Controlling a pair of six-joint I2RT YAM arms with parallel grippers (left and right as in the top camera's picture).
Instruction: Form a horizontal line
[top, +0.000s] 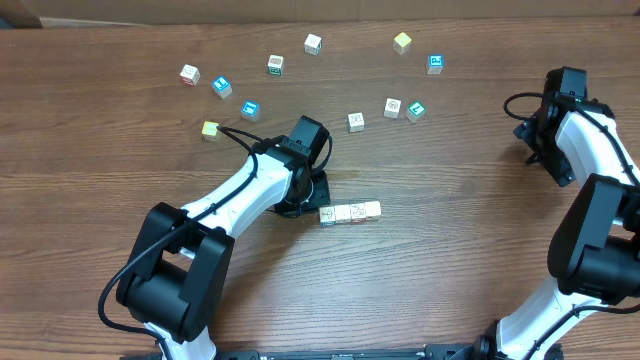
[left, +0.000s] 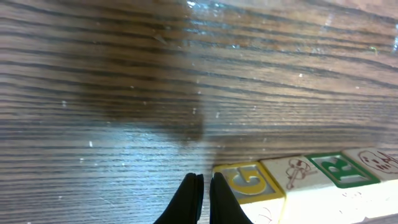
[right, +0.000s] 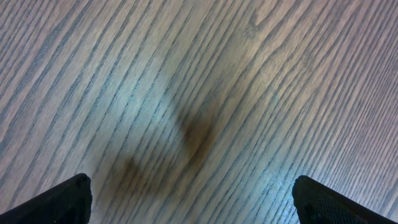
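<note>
The horizontal line lies at 3 o'clock of the left gripper, just beside its closed, empty jaws; right gripper wide, empty.

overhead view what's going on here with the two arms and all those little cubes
The left gripper is shut and holds nothing. Its tips are down at the table, right beside the yellow cube that ends a row of four touching cubes near the middle. The right gripper is open and empty over bare wood at the right side. The other loose cubes lie scattered in an arc along the far side, apart from the row.
</note>
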